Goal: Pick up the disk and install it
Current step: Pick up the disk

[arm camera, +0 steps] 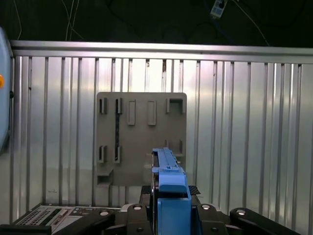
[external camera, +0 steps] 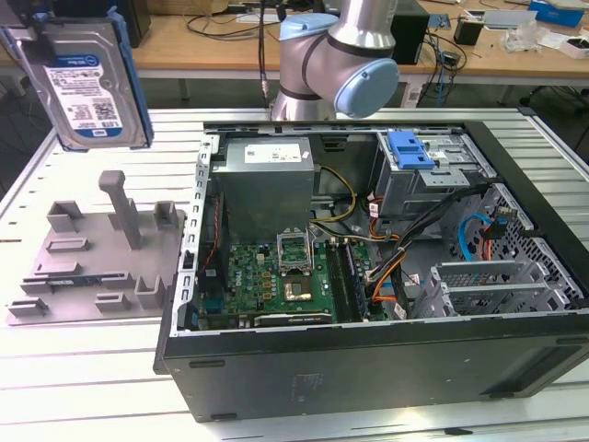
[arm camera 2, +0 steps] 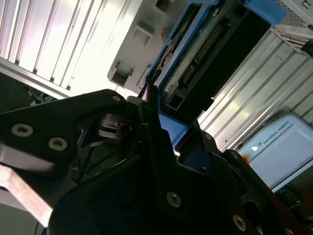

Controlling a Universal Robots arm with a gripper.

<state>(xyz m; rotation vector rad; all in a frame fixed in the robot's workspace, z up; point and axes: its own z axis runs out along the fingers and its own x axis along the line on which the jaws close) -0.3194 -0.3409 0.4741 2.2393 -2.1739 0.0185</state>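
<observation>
In the exterior view, the disk (external camera: 87, 83) is up in the air at the exterior view's left, above the grey holder plate (external camera: 97, 262) that lies on the slatted metal desk (external camera: 92, 368). The disk touches neither of them. It stands almost upright, a little tilted, and its white-and-blue label faces the camera. The open computer case (external camera: 368, 267) lies on the desk at the exterior view's right of the plate, well apart from the disk. The base of the arm (external camera: 331, 55) stands behind the case.

In the second wrist view, the black hand (arm camera 2: 178, 134) is pressed onto the blue frame of the disk (arm camera 2: 205, 54) from both sides and so pinches it. The connector edge of the disk faces the camera, with the grey plate (arm camera 2: 142, 34) beyond it.

In the first wrist view, the disk (arm camera: 166, 166) is seen edge-on and rises from the hand (arm camera: 170, 190), which grips it. Behind it are the holder plate (arm camera: 142, 132) and the desk (arm camera: 244, 122).
</observation>
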